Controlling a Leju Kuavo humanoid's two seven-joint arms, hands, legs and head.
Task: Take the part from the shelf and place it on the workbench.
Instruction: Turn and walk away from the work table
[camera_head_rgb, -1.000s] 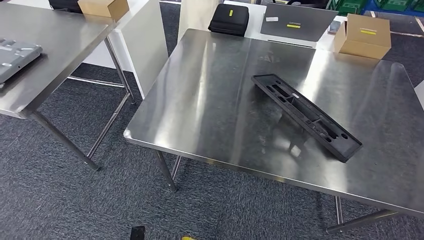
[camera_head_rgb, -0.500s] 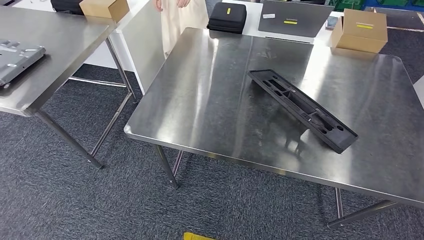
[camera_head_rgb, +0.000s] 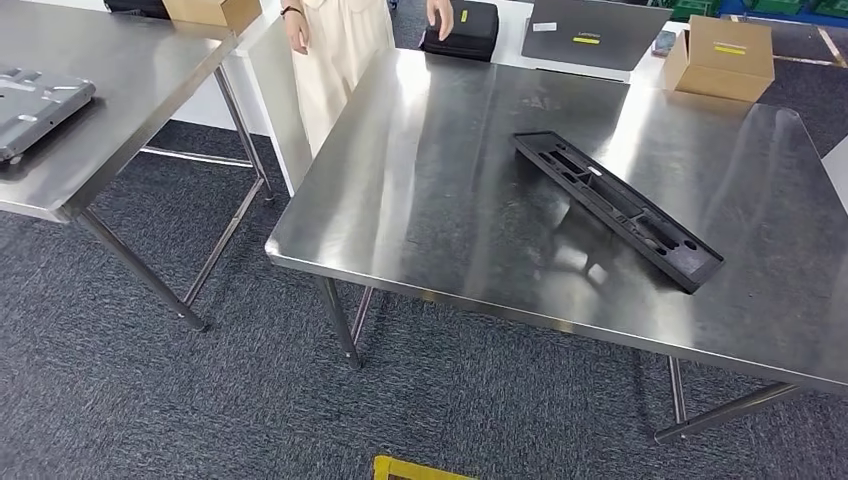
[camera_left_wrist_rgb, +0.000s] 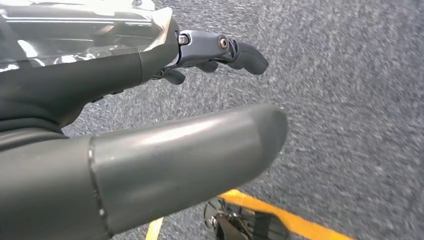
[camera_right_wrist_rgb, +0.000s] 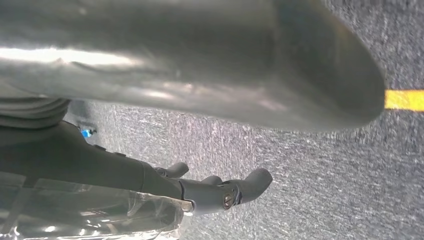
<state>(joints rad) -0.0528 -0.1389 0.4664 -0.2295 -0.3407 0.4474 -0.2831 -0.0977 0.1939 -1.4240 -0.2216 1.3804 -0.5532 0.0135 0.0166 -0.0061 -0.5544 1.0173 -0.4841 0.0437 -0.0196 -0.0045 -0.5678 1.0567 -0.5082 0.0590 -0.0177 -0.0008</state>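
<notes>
Your view has barely shifted and a person (camera_head_rgb: 340, 40) has come up behind the worktop (camera_head_rgb: 420, 200); the part (camera_head_rgb: 615, 208) lies there, left hand (camera_left_wrist_rgb: 150, 125) and right hand (camera_right_wrist_rgb: 190, 150) spread, holding nothing

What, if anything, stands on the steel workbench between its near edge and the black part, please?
Nothing visible does. The black part lies on the workbench with bare steel between it and the near edge. The left hand and right hand hang over carpet, holding nothing.
</notes>
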